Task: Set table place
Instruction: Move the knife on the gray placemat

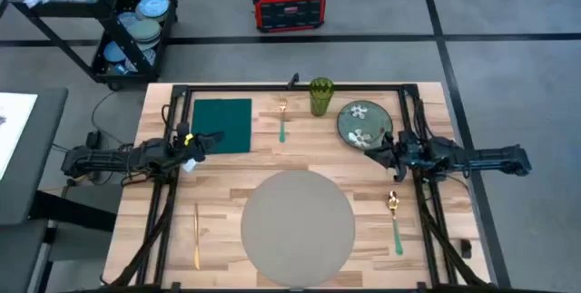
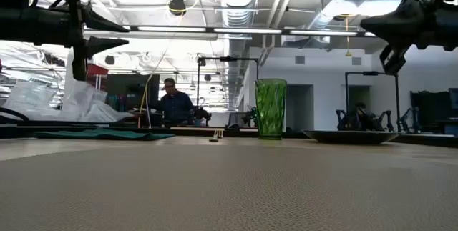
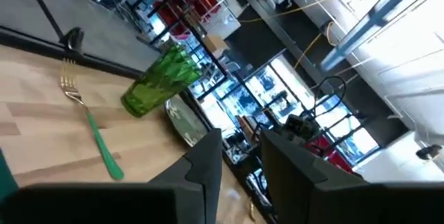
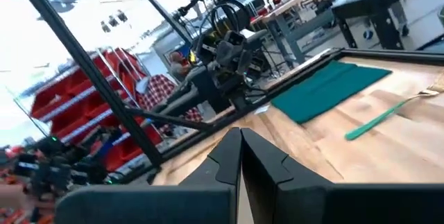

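Right tool point(image 1: 372, 153) raised off the desk point(image 1: 227, 184), fingers closed together on nothing, just at the near edge of the plate point(image 1: 364, 122). Left tool point(image 1: 216, 137) also raised, over the napkin's point(image 1: 222, 124) near edge; open or closed, cannot tell. Placemat point(image 1: 298, 221) bare, centred at the desk's front edge, nearer than both tools. Plate much closer to the right tool. Fork point(image 1: 282, 119) and glass point(image 1: 320, 96) in the back row between.

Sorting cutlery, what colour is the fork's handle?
Green, on the fork; clearest in the left wrist view.
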Robot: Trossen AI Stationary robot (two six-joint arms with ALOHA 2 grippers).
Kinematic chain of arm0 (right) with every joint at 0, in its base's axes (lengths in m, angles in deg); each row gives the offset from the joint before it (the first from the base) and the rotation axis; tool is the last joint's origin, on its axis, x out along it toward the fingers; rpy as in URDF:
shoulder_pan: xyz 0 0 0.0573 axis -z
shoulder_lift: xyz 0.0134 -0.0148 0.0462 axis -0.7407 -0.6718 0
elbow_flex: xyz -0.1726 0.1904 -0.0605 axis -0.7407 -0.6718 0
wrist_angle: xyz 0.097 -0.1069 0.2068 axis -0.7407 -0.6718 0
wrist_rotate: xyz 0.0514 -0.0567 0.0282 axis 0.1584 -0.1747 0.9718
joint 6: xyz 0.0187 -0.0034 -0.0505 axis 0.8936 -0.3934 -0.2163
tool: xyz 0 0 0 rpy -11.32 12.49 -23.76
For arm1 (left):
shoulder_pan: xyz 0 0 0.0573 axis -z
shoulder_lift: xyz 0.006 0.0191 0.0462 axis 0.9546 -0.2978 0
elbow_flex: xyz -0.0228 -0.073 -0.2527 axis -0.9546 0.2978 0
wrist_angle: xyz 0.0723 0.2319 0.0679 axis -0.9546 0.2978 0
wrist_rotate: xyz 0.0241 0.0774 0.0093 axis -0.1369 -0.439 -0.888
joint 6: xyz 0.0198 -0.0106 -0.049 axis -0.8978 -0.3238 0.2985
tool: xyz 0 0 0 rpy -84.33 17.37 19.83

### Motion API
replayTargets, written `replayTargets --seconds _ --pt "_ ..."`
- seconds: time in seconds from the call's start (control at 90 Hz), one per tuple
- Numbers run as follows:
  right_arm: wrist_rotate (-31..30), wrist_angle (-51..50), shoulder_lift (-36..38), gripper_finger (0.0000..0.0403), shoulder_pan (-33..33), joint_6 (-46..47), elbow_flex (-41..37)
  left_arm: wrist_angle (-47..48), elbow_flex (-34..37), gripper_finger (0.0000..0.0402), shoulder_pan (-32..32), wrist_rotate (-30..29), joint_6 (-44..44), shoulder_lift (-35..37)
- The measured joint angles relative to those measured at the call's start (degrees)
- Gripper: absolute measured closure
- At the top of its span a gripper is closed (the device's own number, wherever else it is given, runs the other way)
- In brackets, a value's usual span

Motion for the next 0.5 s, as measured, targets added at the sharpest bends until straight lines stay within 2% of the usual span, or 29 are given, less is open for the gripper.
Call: replayTargets --seconds 0.089,0.178,0.278,0.356,0.5 --pt "0.02 -0.79 -1.85 0.0403 0.00 0.10 6.08 1.54 0.00 0.0320 0.01 -0.08 -0.70 0.02" --pt "-0.72 -13.74 -6.62 0.0403 -0.17 -6.44 17.04 2.05 0.00 0.0320 0.00 -0.19 -2.32 0.02" --pt "-8.32 -31.18 -18.04 0.0403 0.59 -16.80 31.61 3.18 0.00 0.0320 0.01 -2.09 -0.15 -0.04" --pt "-14.61 -38.73 -27.61 0.0403 2.47 -23.16 41.35 3.42 0.00 0.0320 0.00 -2.37 2.25 0.02" --pt "-19.75 -49.53 -43.19 0.0403 9.63 -25.13 55.12 3.72 0.00 0.0320 0.01 -2.38 3.29 0.02"
